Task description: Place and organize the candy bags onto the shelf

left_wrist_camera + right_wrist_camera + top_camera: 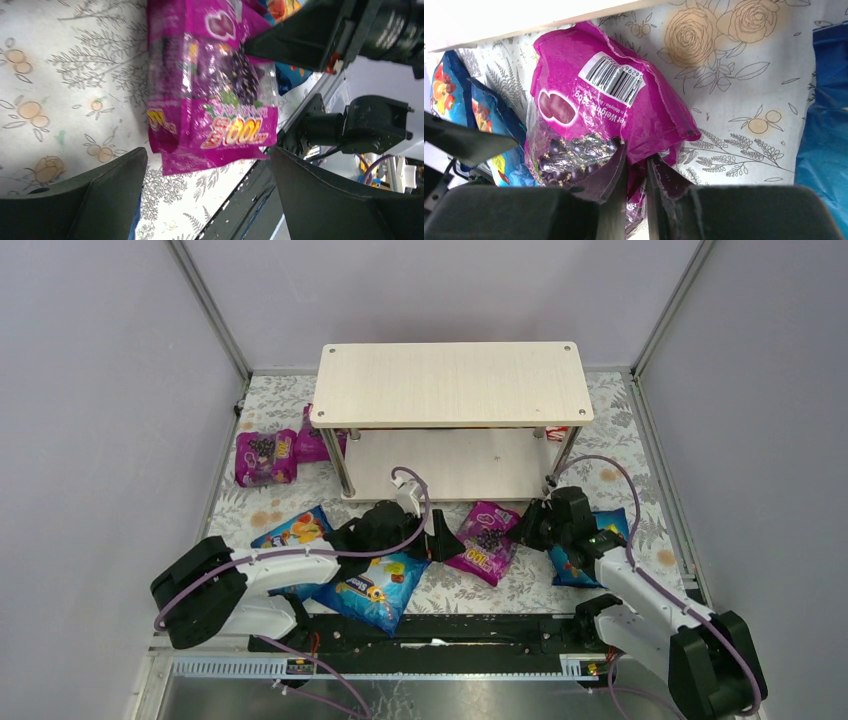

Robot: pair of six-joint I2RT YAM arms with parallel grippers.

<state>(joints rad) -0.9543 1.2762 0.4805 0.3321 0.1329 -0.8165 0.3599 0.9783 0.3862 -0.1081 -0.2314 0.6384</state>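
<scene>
The right gripper point(636, 157) has its fingers pressed nearly together on a fold of film at the right side edge of the magenta bag point(589, 100). It is pinching that bag, though I cannot tell how deep the bite goes. The left gripper point(207, 152) is spread wide and holds nothing. Its fingers stand either side of one end of the same bag without touching it.

This bag lies flat on the cloth point(620, 465) just in front of the shelf point(450, 380), near the middle of its front edge. Both boards of the shelf show no bags on them. The other magenta bags point(265, 457) sit beside the shelf's left end. Two blue bags point(375, 585) lie in front of the shelf toward its left, and a third is in front of its right corner, partly under the right arm.

The bag looks light and soft, a glossy pillow of thin film with loose sweets that will slump toward whichever end hangs lowest. The film is probably slippery, so a pinch on the puffed body may slide off. The flat crimped end seam is likely the firmest hold. Carried by one end it should dangle and swing, and could catch on the shelf's front edge on the way in.
</scene>
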